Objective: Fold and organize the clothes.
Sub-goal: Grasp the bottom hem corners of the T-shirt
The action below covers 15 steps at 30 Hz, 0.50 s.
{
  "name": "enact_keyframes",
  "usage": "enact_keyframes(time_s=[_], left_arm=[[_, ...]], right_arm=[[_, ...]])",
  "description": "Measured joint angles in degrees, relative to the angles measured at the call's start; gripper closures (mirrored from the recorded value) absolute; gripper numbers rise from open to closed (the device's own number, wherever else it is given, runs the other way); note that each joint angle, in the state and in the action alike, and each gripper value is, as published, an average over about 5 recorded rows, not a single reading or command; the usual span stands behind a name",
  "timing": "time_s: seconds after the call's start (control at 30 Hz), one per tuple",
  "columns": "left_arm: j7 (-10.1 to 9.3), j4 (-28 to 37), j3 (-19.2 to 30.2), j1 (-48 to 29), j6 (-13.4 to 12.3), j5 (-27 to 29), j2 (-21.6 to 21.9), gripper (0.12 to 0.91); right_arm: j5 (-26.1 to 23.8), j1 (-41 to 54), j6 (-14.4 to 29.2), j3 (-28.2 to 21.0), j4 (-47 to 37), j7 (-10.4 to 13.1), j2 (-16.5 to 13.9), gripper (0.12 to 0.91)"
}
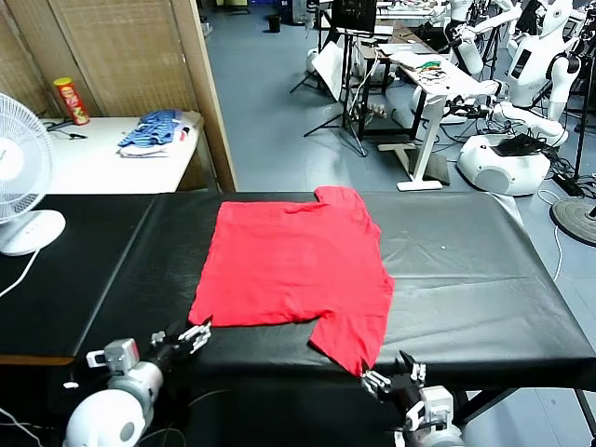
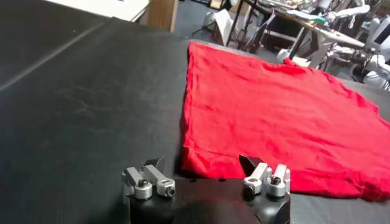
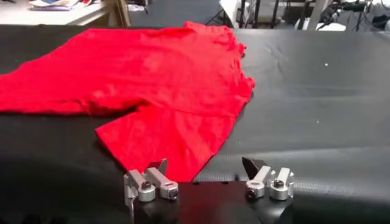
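Red cotton T-shirt lies flat on the black-covered bench, spread across its middle and reaching from the far edge towards the near edge. One sleeve points to the far edge, the other sleeve runs down to the near edge, its hem close to the bench's lip.

Left gripper sits low at the near edge, just beside the shirt's near-left corner — the wrist view shows the hem lying directly ahead of the fingertips, not between them. Its jaws stand wide apart and hold nothing. The arm comes up from below the near edge, angled inward towards the shirt, with the gripper pointing across the bench.

Right gripper waits at the near edge, just beside the tip of the near sleeve. In its wrist view the sleeve's end lies just ahead of the fingers, apart from them. Its jaws are likewise parted, nothing between them. This arm also rises from below the near edge — gripper tilted down towards the bench surface and aimed towards the far side.

White fan stands at the left edge of the bench.
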Motion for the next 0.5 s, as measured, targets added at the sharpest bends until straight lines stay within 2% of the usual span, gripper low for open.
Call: enact_keyframes(time_s=[0.07,0.17,0.23,0.3,0.37,0.5], left_arm=[[0.03,0.21,-0.05,-0.01,-0.08,0.06,0.01,0.232],[0.01,0.89,-0.26,0.03,-0.45,0.1,0.1,0.241],[0.05,1.23,-0.4,0.08,-0.76,-0.02,0.17,0.289],[0.16,1.45,-0.49,0.05,-0.98,-0.2,0.23,0.387],[0.28,1.63,-0.52,-0.05,-1.09,-0.37,0.24,0.488],[0.84,1.79,-0.46,-0.18,-1.09,-0.79,0.21,0.689]], right_arm=[[-0.01,0.03,-0.04,-0.15,-0.13,0.01,0.06,0.461],[-0.03,0.08,-0.09,-0.45,-0.49,0.01,0.2,0.625],[-0.06,0.08,-0.12,-0.5,-0.62,-0.03,0.25,0.725],[-0.1,0.03,-0.29,-0.5,-0.61,-0.06,0.32,0.821],[-0.14,-0.06,-0.55,-0.48,-0.5,0.02,0.4,0.886],[-0.16,-0.66,-0.85,-0.23,0.09,0.69,0.57,0.904]])
